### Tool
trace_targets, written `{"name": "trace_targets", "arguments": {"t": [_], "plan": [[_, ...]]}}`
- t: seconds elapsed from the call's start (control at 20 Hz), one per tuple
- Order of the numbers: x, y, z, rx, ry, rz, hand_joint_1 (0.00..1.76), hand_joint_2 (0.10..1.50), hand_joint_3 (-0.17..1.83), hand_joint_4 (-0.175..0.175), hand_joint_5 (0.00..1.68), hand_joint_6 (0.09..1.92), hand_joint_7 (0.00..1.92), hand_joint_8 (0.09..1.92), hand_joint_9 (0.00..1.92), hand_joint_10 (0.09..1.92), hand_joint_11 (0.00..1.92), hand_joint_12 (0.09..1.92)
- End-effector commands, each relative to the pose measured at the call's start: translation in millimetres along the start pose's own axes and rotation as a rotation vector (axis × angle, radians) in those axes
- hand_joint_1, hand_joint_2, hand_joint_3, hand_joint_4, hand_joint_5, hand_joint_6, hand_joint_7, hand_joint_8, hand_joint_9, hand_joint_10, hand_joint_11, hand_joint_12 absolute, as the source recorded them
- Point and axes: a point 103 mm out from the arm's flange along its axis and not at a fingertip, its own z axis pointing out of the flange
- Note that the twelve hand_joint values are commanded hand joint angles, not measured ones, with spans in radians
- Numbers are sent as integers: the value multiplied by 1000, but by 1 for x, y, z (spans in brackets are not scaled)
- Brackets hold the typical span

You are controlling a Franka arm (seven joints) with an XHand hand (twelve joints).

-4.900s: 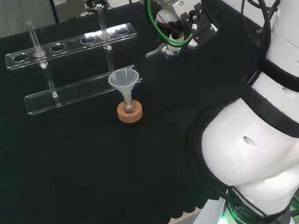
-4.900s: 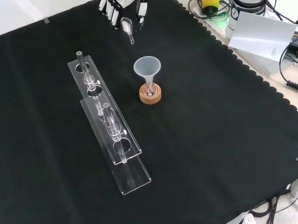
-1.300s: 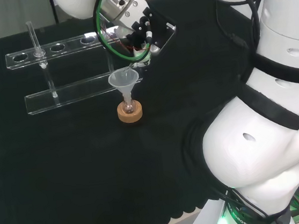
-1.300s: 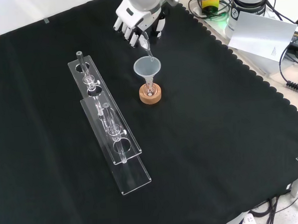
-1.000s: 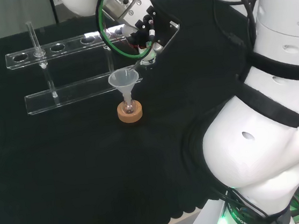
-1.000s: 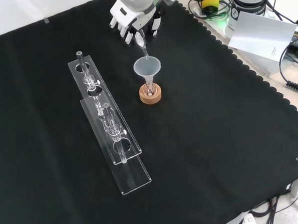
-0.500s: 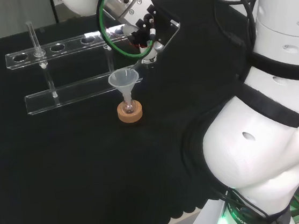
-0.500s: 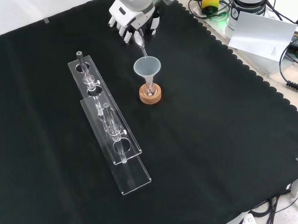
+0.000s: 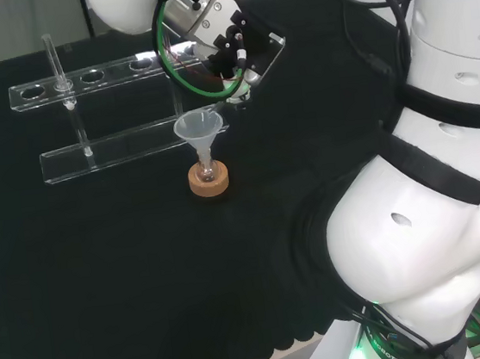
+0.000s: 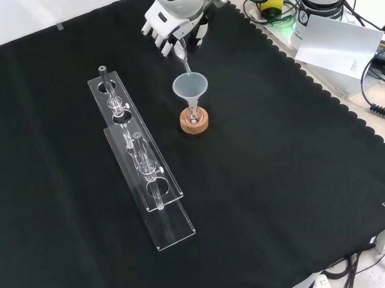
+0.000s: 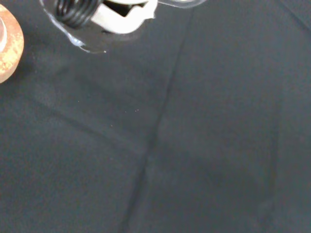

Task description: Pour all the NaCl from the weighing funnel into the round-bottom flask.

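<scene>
The hand (image 10: pixel 175 21) is shut on a small clear weighing funnel (image 10: pixel 182 55), tilted steeply with its stem pointing down. The stem's tip reaches the rim of a translucent plastic funnel (image 10: pixel 189 86) that sits in a small round-bottom flask (image 10: pixel 194 117) on a cork ring (image 10: pixel 195 124). In the head view the hand (image 9: pixel 222 36) hangs just right of and above the plastic funnel (image 9: pixel 197 125), with the flask (image 9: pixel 207 173) and cork ring (image 9: pixel 208 182) below. The wrist view catches the cork ring (image 11: pixel 7 48) and a white part of the hand (image 11: pixel 125 15). Whether powder is in the weighing funnel I cannot tell.
A clear acrylic rack (image 10: pixel 139 166) holding glass tubes stands left of the flask in the front view, behind it in the head view (image 9: pixel 115 72). The arm's white links (image 9: pixel 434 209) rise at the right. The cloth's scalloped edge (image 10: pixel 318 86) and a white sheet (image 10: pixel 339 43) lie beyond.
The hand carried the weighing funnel a short way left in the head view, closer to the plastic funnel, and tipped its stem down. Over the last second it only shifted slightly.
</scene>
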Motion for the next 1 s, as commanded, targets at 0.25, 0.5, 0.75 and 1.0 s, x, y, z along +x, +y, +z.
{"name": "trace_targets", "arguments": {"t": [0.25,0.5,0.75,1.0], "plan": [[5,-2,-7,-12,-46,5,1064,798,568,169,1069,984,914,638,1004,406,607,1199],[7,-1,-10,11,-61,10,1065,797,569,166,1069,984,915,638,1006,408,613,1200],[8,0,-12,41,-79,16,1066,797,570,165,1069,984,915,639,1006,408,615,1199],[9,0,-14,35,-106,23,1066,797,570,163,1070,984,914,639,1006,408,615,1198]]}}
